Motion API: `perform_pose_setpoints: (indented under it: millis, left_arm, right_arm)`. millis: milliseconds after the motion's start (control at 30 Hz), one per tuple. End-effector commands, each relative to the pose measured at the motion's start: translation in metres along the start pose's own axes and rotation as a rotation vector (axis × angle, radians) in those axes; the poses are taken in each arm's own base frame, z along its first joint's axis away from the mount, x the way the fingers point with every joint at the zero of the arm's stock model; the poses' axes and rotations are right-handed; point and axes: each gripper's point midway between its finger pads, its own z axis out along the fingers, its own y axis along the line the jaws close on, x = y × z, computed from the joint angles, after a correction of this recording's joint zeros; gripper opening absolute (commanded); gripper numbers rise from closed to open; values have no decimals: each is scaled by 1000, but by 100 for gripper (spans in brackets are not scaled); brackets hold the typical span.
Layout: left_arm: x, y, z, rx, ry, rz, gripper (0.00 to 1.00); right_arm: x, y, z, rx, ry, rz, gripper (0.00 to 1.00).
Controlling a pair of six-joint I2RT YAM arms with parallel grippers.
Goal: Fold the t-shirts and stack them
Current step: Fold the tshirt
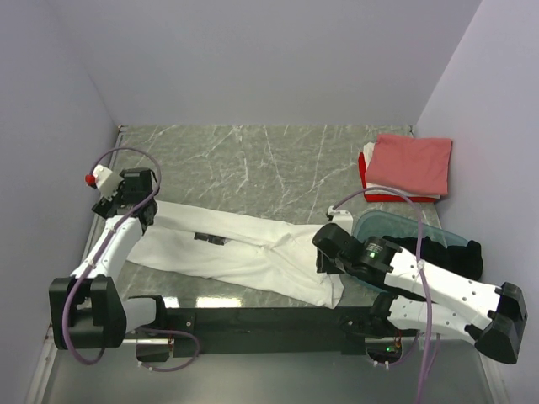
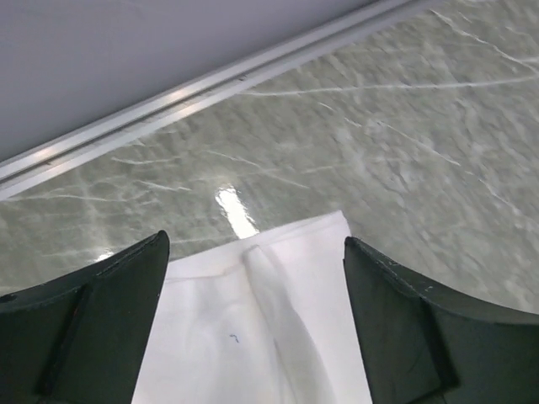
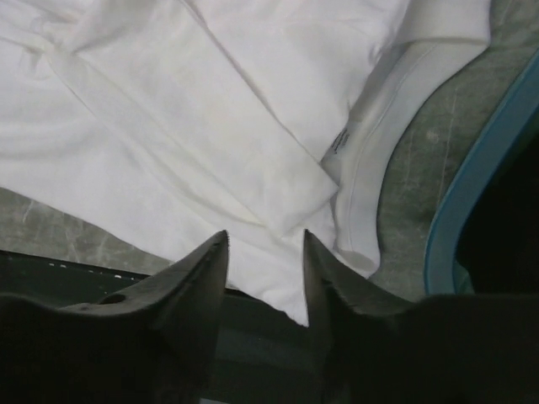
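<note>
1. White shirt [image 1: 244, 248] lies as a long strip across the surface [image 1: 253, 160], mid-frame, flat for the next fold.
2. Left tool [image 2: 254, 244] gapes wide over its left end, gripping nothing.
3. Right tool [image 3: 264, 236], partly open and empty, sits at its right end.

White t-shirt [image 1: 253, 252], grey-green marbled table [image 1: 253, 160], teal tub [image 1: 404, 220], salmon-pink shirt [image 1: 410, 162]
</note>
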Motion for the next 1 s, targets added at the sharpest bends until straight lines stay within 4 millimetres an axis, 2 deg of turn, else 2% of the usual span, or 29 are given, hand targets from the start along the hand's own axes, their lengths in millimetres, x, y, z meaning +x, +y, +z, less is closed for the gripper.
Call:
perform_pose_setpoints:
  millis: [0,133,267,333,400,567,667,767,967]
  left_arm:
    - [12,-16,-4,88,56,0,91]
    - [29,-32,-1,152,127,41,92]
    - [47,-48,5,195,200,95,93]
    - [59,-55,8,219,245,115,94]
    - [63,-55,13,217,265,121,94]
    - [69,-53,23,202,279,136,94]
    - [73,-52,25,196,289,146,93]
    - [79,-50,25,198,305,153,93]
    - [87,-44,26,186,323,181,91]
  right_arm:
    - [-4,2,-8,23,-30,-5,52]
    - [-24,21,-21,-36,-88,-31,61]
    - [-49,50,-19,-115,-156,-56,66]
    - [-58,61,-11,-119,-154,-94,67]
    - [-68,77,-1,-135,-156,-110,67]
    - [-92,95,27,-156,-146,-133,67]
    - [-98,106,42,-187,-125,-141,67]
    - [-100,106,67,-168,-88,-150,67]
    - [-108,109,98,-161,-63,-153,66]
